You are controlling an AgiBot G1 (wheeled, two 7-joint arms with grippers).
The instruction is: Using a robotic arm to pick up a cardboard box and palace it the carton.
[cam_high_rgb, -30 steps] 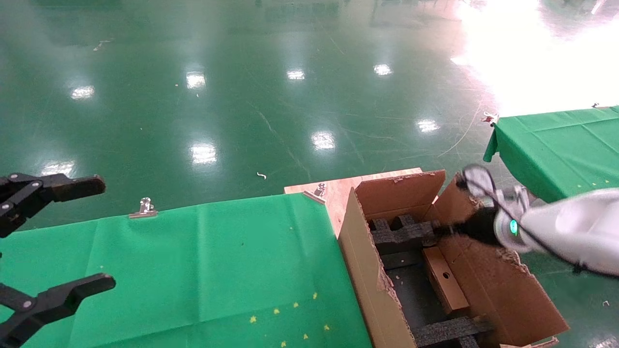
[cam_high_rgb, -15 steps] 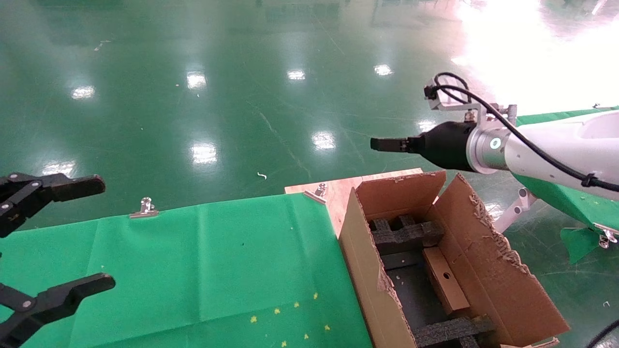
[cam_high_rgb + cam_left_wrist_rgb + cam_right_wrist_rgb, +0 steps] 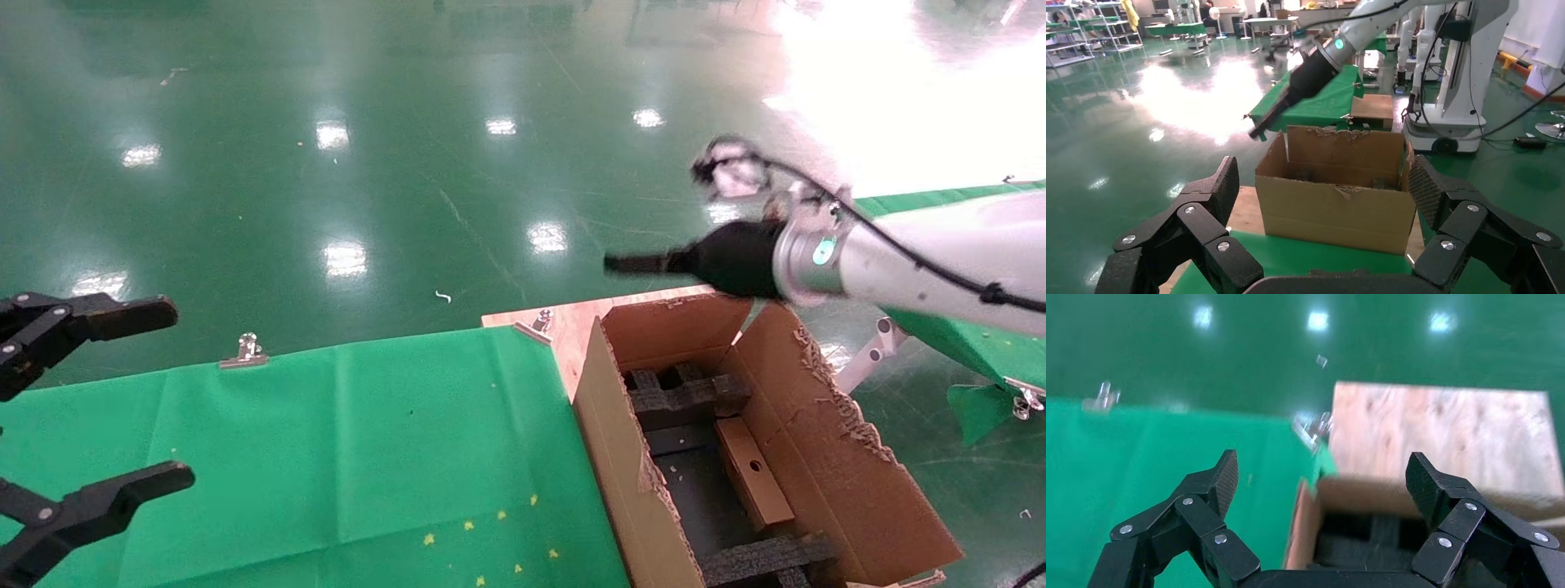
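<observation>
Brown cardboard box (image 3: 753, 471) (small, flat, a round hole in its narrow side) lies inside the carton (image 3: 850, 482), against the carton's right wall, between black foam inserts (image 3: 685, 396) at either end. The carton stands with ragged flaps open, just beside the green-covered table (image 3: 327, 457), on a plywood board (image 3: 572, 318). Right gripper (image 3: 1321, 478) of the robotic arm (image 3: 899, 261) hovers above the carton's far edge, jaws spread wide and empty. Left gripper (image 3: 122, 392) hangs parked over the table's left end, jaws likewise wide apart, holding nothing.
</observation>
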